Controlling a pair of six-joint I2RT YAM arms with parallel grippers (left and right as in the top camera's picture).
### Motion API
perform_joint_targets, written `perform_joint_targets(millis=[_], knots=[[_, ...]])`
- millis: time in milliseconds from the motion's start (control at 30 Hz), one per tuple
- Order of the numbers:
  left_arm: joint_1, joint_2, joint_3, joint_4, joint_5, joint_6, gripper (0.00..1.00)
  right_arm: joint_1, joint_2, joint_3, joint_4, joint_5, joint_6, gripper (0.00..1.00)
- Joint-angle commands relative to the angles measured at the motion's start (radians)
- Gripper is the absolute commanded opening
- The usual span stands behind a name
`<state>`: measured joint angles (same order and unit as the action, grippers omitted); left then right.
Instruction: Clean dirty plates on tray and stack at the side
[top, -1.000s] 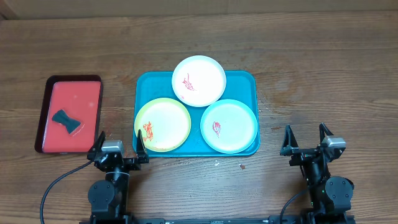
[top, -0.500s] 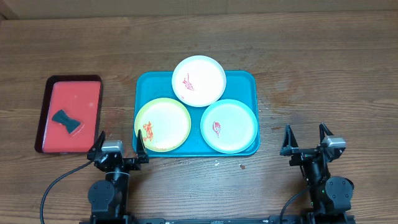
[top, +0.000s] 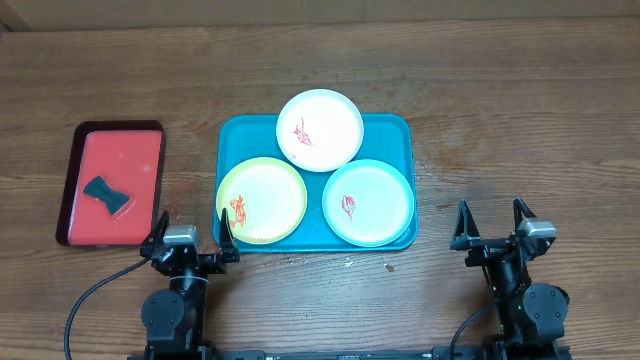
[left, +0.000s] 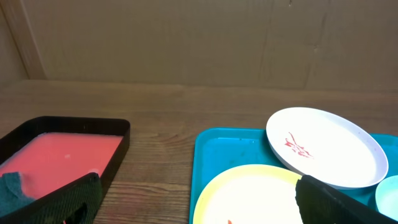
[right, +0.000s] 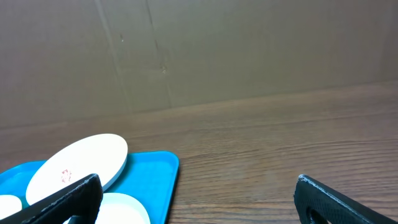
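Note:
The turquoise tray (top: 392, 130) holds three sauce-smeared plates: the white plate (top: 320, 130) at the back, partly resting on the tray's back rim, the yellow-green plate (top: 262, 200) front left and the light teal plate (top: 368, 202) front right. My left gripper (top: 190, 238) is open and empty just in front of the tray's left corner. My right gripper (top: 492, 228) is open and empty to the tray's right. The left wrist view shows the white plate (left: 326, 146), the yellow-green plate (left: 255, 199) and the tray (left: 227, 149). The right wrist view shows the tray (right: 158, 171) and the white plate (right: 78, 160).
A smaller red tray with a dark rim (top: 125, 155) lies left of the turquoise tray and holds a dark teal bow-shaped sponge (top: 107, 194). It also shows in the left wrist view (left: 62, 155). A cardboard wall stands behind the wooden table.

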<state>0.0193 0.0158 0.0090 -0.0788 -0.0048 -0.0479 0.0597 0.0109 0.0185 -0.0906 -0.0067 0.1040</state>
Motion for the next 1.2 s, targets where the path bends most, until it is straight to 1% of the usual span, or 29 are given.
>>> perform_joint_targets(millis=[0, 633, 667, 733, 767, 900, 967, 1033, 1067, 1100, 1167], knots=[[-0.007, -0.01, -0.004, 0.001, -0.005, 0.023, 1.0, -0.004, -0.008, -0.01, 0.006, 0.009, -0.004, 1.0], [-0.007, -0.01, -0.004, 0.001, -0.005, 0.022, 1.0, -0.004, -0.008, -0.01, 0.006, 0.009, -0.004, 1.0], [-0.007, -0.01, -0.004, 0.002, 0.006, 0.007, 1.0, -0.004, -0.008, -0.01, 0.006, 0.009, -0.004, 1.0], [-0.007, -0.01, -0.004, 0.005, 0.069, -0.083, 1.0, -0.004, -0.008, -0.01, 0.006, 0.009, -0.004, 1.0], [-0.007, -0.01, -0.004, 0.009, 0.108, -0.161, 1.0, -0.004, -0.008, -0.01, 0.006, 0.009, -0.004, 1.0], [-0.007, -0.01, -0.004, 0.023, 0.219, -0.562, 1.0, -0.004, -0.008, -0.01, 0.006, 0.009, -0.004, 1.0], [-0.007, -0.01, -0.004, 0.034, 0.219, -0.762, 1.0, -0.004, -0.008, -0.01, 0.006, 0.009, -0.004, 1.0], [-0.007, -0.01, -0.004, 0.054, 0.218, -0.911, 1.0, -0.004, -0.008, -0.01, 0.006, 0.009, -0.004, 1.0], [-0.007, -0.01, -0.004, 0.073, 0.215, -0.949, 1.0, -0.004, -0.008, -0.01, 0.006, 0.009, -0.004, 1.0], [-0.007, -0.01, -0.004, 0.105, 0.224, -0.955, 1.0, -0.004, -0.008, -0.01, 0.006, 0.009, -0.004, 1.0], [-0.007, -0.01, -0.004, 0.207, 0.272, -0.924, 1.0, -0.004, -0.008, -0.01, 0.006, 0.009, -0.004, 1.0]])
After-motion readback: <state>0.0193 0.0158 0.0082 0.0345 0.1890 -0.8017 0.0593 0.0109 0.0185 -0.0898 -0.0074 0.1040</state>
